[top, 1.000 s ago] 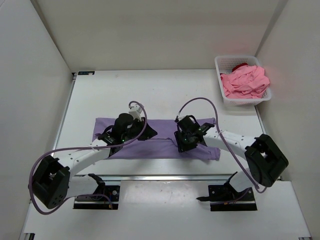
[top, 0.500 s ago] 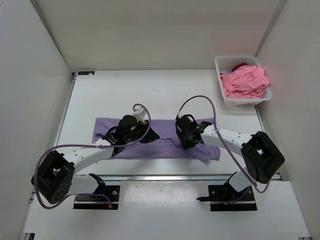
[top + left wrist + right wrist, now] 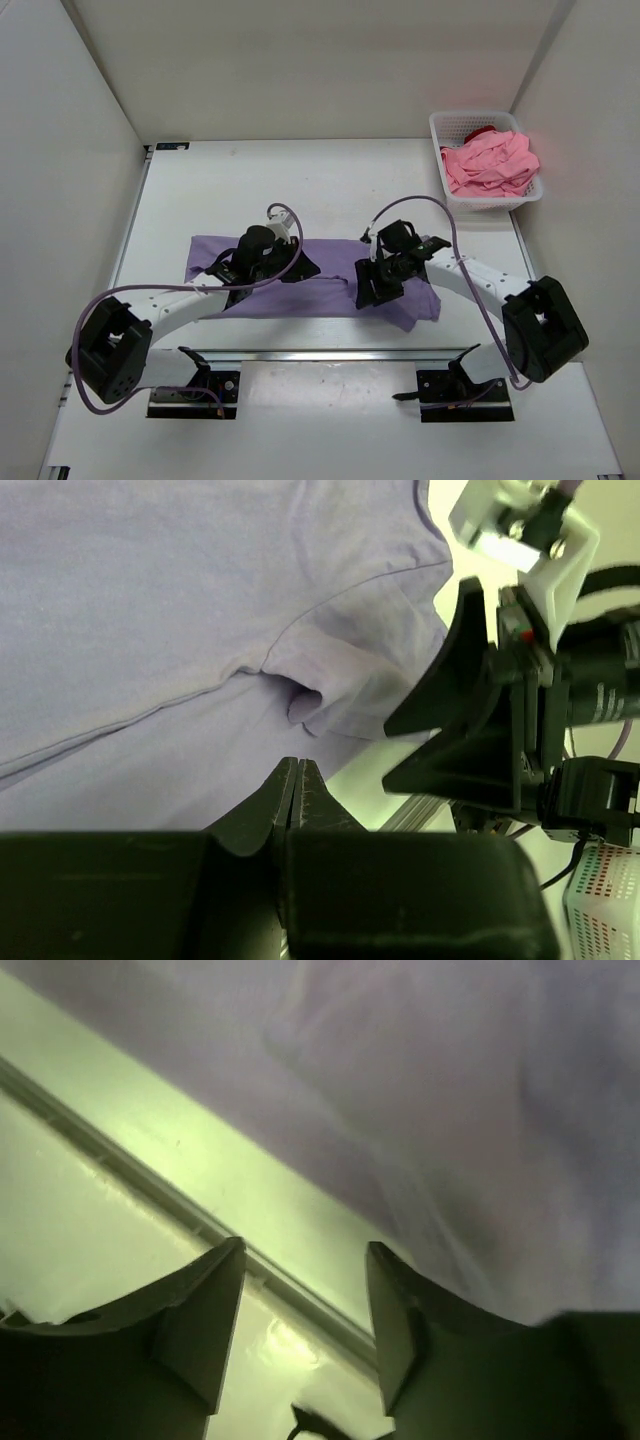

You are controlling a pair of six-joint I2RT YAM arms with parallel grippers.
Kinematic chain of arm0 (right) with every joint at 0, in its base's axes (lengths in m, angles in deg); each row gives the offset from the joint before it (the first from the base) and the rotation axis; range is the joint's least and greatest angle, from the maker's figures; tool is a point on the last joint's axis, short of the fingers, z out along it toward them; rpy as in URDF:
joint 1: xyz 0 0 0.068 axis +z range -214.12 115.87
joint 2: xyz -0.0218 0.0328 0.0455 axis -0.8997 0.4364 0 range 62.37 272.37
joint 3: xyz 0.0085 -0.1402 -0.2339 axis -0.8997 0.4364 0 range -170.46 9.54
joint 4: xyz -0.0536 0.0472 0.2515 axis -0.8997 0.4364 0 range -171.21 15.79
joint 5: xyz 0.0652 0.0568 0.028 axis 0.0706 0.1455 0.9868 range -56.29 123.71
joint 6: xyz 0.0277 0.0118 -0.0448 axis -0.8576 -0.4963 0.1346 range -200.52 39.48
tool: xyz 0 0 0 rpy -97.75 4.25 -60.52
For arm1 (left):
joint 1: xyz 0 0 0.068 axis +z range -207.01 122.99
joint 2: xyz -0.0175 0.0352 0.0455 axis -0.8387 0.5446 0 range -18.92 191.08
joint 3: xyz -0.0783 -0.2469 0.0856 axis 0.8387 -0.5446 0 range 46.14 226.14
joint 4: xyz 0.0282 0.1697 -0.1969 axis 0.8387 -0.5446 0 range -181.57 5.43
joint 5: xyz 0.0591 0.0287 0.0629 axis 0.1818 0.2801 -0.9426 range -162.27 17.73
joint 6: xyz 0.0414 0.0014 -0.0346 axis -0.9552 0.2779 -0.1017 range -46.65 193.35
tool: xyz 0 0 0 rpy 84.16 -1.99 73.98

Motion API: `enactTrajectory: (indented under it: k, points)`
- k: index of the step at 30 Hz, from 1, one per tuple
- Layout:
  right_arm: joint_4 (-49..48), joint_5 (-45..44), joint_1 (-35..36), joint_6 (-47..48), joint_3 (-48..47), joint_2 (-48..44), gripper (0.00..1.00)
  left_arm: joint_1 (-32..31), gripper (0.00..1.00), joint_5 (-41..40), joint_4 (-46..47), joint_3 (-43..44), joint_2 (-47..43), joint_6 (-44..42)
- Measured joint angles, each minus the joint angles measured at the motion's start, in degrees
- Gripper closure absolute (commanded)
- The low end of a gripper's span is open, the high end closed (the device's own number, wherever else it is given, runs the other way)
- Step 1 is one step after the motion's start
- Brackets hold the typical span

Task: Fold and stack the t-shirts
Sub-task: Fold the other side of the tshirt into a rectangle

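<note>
A lavender t-shirt (image 3: 320,292) lies as a long flat band across the middle of the table, its right end rumpled. My left gripper (image 3: 303,268) is held well above the band's middle; in the left wrist view its jaws (image 3: 296,767) are shut tip to tip, with no fabric seen between them above the lavender cloth (image 3: 150,600). My right gripper (image 3: 368,290) is over the band's right part. In the right wrist view it (image 3: 305,1255) is open and empty, over bare table beside the cloth's edge (image 3: 480,1080). A pink t-shirt (image 3: 492,165) fills the basket, and a dark red one (image 3: 483,131) peeks out behind it.
The white lattice basket (image 3: 455,205) stands at the back right corner of the table. A metal rail (image 3: 330,352) runs along the table's near edge, just below the shirt. White walls close in the table on three sides.
My right gripper opened wider over the shirt's right part, rising a little and shifting slightly right. The shirt's right end is now more rumpled. My left gripper barely moved and stayed shut.
</note>
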Motion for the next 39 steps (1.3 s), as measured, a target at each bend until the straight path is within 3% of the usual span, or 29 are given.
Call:
enactTrajectory:
  k: [3, 5, 7, 10, 11, 12, 13, 14, 15, 17, 18, 19, 21, 24, 26, 34, 39]
  points:
    - [1.7, 0.6, -0.9, 0.9, 0.0, -1.1, 0.62, 0.0, 0.92, 0.2, -0.6, 0.2, 0.3, -0.2]
    - [1.3, 1.0, -5.1, 0.8, 0.4, -4.0, 0.78, -0.3, 0.89, 0.2, -1.1, 0.9, 1.1, -0.5]
    - [-0.3, 0.3, -11.7, 0.2, 1.6, -8.0, 0.79, -0.7, 0.83, 0.3, -1.5, 2.1, 2.4, -1.1]
    - [-3.9, -2.1, -22.5, -1.6, 3.9, -11.9, 0.67, -1.6, 0.74, 0.8, -1.6, 3.8, 5.1, -2.1]
    - [-5.4, -2.6, -25.6, -2.4, 4.8, -12.2, 0.64, -2.1, 0.66, 0.9, -1.7, 4.1, 5.9, -2.3]
    - [-6.8, -3.3, -28.2, -3.2, 5.7, -12.1, 0.62, -2.7, 0.51, 0.8, -2.1, 4.4, 6.8, -2.8]
    - [-8.0, -4.1, -30.3, -4.0, 6.4, -11.8, 0.61, -3.4, 0.43, 0.8, -2.4, 4.5, 7.5, -3.4]
    - [-9.1, -4.8, -32.0, -4.7, 6.8, -11.2, 0.61, -4.1, 0.26, 0.9, -2.6, 4.7, 8.1, -3.8]
    - [-10.0, -5.5, -33.1, -5.1, 6.9, -10.5, 0.6, -4.9, 0.17, 0.9, -2.7, 4.7, 8.8, -4.2]
    - [-12.7, -6.5, -35.2, -5.9, 6.9, -8.2, 0.6, -6.1, 0.13, 1.1, -2.8, 4.7, 9.9, -4.2]
    - [-14.2, -6.7, -35.8, -6.5, 6.8, -6.8, 0.62, -6.7, 0.17, 1.3, -2.8, 4.7, 10.5, -4.1]
    - [-15.6, -6.6, -36.3, -6.9, 6.8, -5.4, 0.62, -7.1, 0.37, 1.4, -2.7, 4.7, 10.9, -4.0]
    - [-17.9, -7.0, -36.6, -7.8, 6.8, -2.4, 0.62, -7.4, 0.58, 1.5, -2.1, 4.5, 11.5, -3.4]
    - [-20.7, -7.0, -36.4, -8.7, 6.8, 1.1, 0.66, -7.0, 0.7, 1.6, -0.5, 3.2, 11.4, -2.8]
    - [-22.5, -6.8, -36.3, -9.5, 6.8, 3.0, 0.69, -6.3, 0.72, 1.8, -0.4, 2.2, 11.5, -2.5]
    - [-25.8, -7.8, -34.5, -11.1, 5.4, 4.7, 1.0, -4.9, 0.77, 1.7, -1.1, 0.8, 11.6, -2.5]
    - [-26.2, -8.6, -34.1, -10.9, 1.2, 7.2, 1.0, -3.6, 0.77, 1.5, -1.9, -0.2, 13.7, -2.6]
